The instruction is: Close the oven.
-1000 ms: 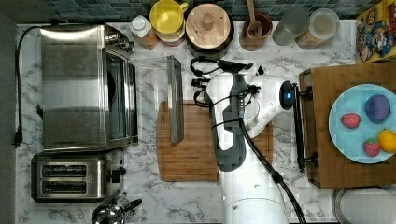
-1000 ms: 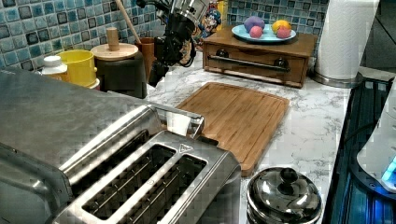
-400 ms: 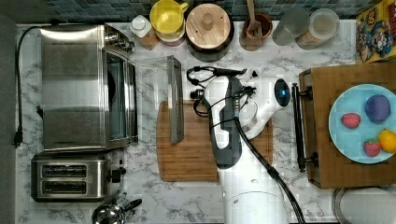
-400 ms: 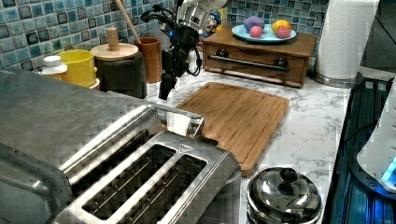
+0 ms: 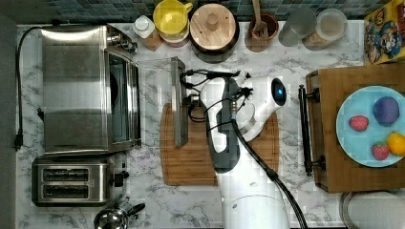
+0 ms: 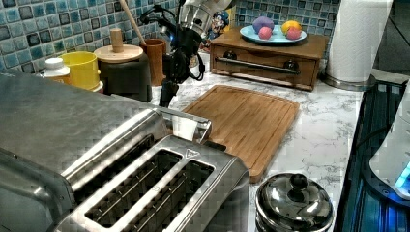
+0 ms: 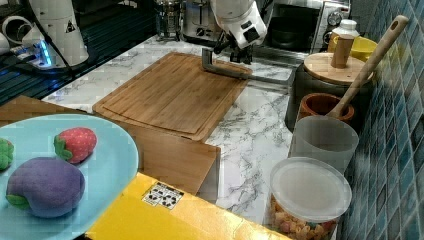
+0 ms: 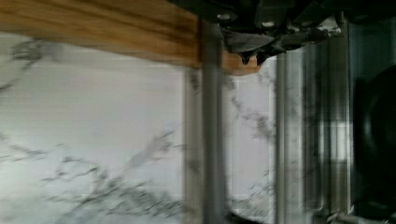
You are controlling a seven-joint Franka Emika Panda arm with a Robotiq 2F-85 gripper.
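Oven point(image 5: 86, 90) sits at nine o'clock on the marble worktop point(image 5: 296, 62) in the top view, its glass door point(image 5: 155, 102) dropped flat toward three o'clock. My end effector point(image 5: 190, 101) hangs just beside the door's bar handle point(image 5: 178, 102), over the cutting board point(image 5: 191, 162); I cannot tell its finger spacing.

We log: oven point(image 5: 79, 88) brushed steel, black cord point(image 5: 19, 86). Two-slot toaster point(image 5: 71, 182) steel. Countertop point(image 5: 296, 62) white marble, grey veining. Cutting board point(image 5: 191, 162) honey wood. Plate point(image 5: 363, 126) pale blue; strawberries point(image 5: 359, 123) red. Mug point(image 5: 172, 16) yellow. Backsplash tiles point(image 6: 29, 34) mottled blue-teal. Arm point(image 5: 248, 200) white.
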